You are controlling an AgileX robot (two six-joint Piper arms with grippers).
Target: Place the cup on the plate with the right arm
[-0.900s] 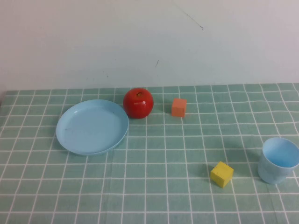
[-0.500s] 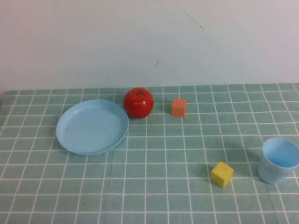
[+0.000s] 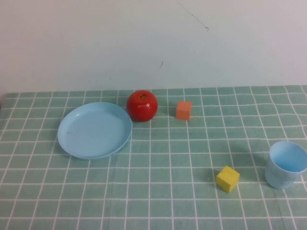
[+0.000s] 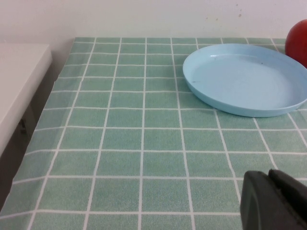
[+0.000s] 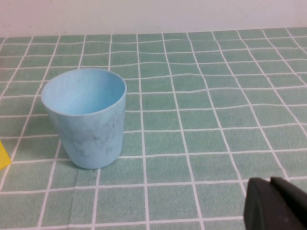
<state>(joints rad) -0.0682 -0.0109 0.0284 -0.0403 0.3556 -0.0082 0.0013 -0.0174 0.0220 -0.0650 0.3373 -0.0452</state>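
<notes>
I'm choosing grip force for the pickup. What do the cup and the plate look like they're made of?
The cup looks like thin, light blue plastic with a matte, faintly mottled wall and a plain rim. The plate looks like the same plastic, smoother, with a soft sheen. The right gripper, shut, sits on the near side of the cup, not touching it. The left gripper sits apart from the plate.

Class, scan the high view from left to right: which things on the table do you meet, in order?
plate → apple → orange cube → yellow cube → cup
</notes>
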